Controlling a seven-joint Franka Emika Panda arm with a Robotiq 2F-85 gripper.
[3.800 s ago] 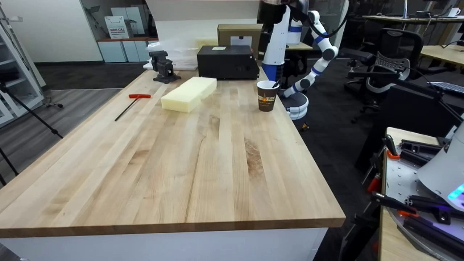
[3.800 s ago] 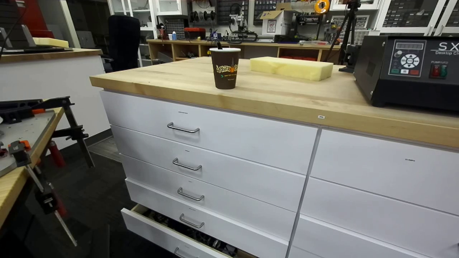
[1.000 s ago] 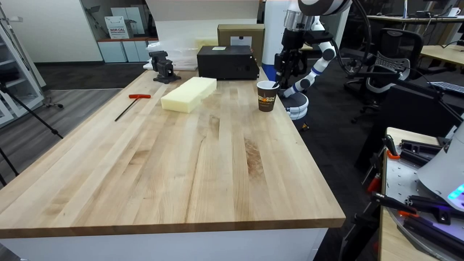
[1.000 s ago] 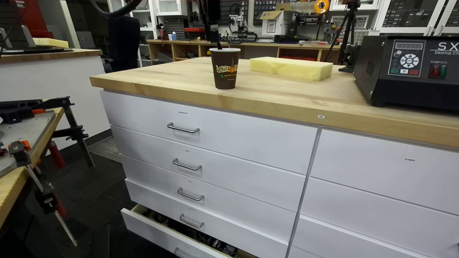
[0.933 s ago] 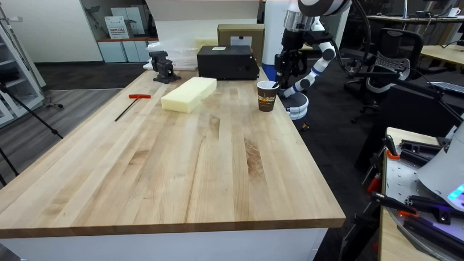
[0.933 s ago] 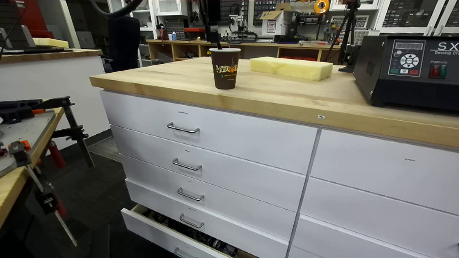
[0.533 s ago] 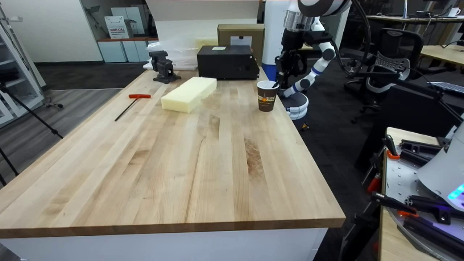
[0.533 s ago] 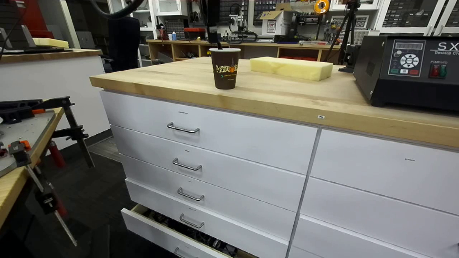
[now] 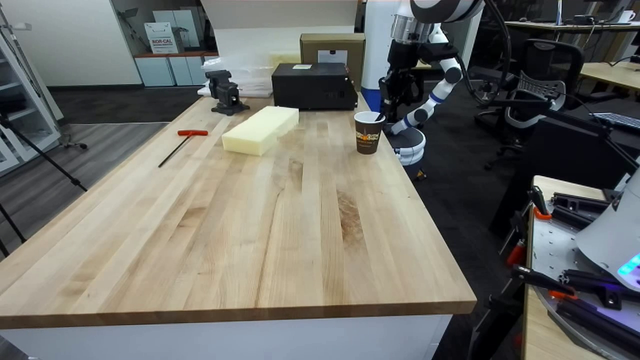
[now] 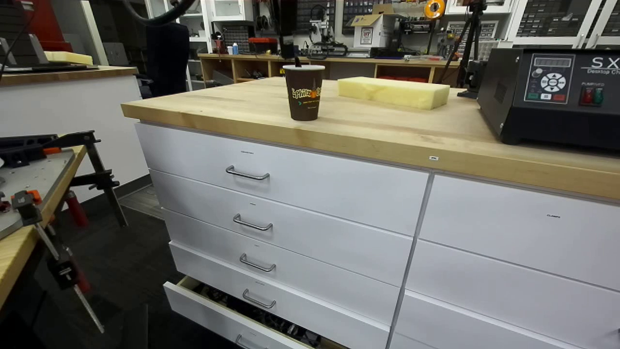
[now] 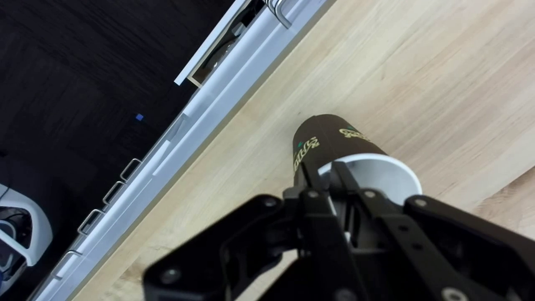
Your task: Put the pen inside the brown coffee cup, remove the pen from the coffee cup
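Observation:
The brown coffee cup (image 9: 367, 137) (image 10: 305, 99) stands upright on the wooden table near its edge, white inside and printed with yellow letters. Out of its mouth leans the dark pen (image 10: 297, 62), its lower part hidden in the cup. My gripper (image 11: 325, 175) is over the cup's rim, pointing down, with its two fingers close together around the pen's upper end. In the wrist view the fingers cover most of the pen. The gripper (image 9: 384, 110) is at the pen's top in both exterior views.
A yellow foam block (image 9: 262, 131) and a red-handled tool (image 9: 192, 133) lie farther across the table. Toward one end stand a black box (image 9: 315, 87) and a small dark vise (image 9: 226, 93). Below the tabletop, a drawer (image 10: 232, 315) is pulled out.
Compared with several seconds ago, my arm has come over to the cup. During the last second it has hardly moved while the fingers closed; the pen has shifted very slightly.

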